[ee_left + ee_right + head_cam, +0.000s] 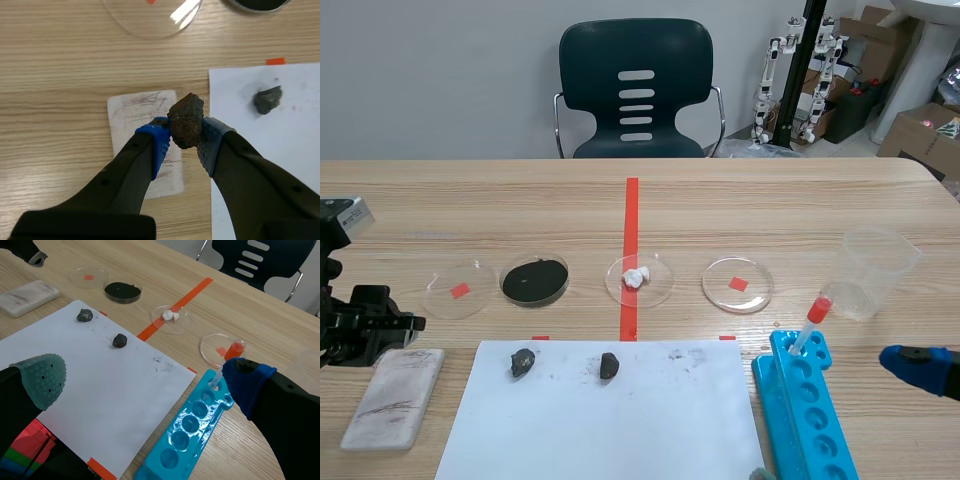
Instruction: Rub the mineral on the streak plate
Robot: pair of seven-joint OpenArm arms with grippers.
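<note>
- Left wrist view puts the mineral (186, 121) pinched between the pads of your left claw (186, 141). It is held only at the very tips, and most of the stone stands out ahead of them, so a sideways drag could twist it loose.
- Under the claw and just ahead of its fingers lies the streak plate (142, 116), already marked with streaks. You cannot tell from these views whether the stone touches it. A hard press could chip the stone or tip it in the grip.
- Nothing pins the plate. It lies loose on the table (55, 90), and a long stroke may push it along rather than mark it.
- Just beside the claw, on its grey-padded side, runs the edge of the paper (280, 140) with a loose stone (267, 98) on it. A stroke that way could ride up onto the sheet.
- Your right claw (145, 382) is spread wide and holds nothing. It is well apart from the plate, so it does nothing to steady it.
</note>
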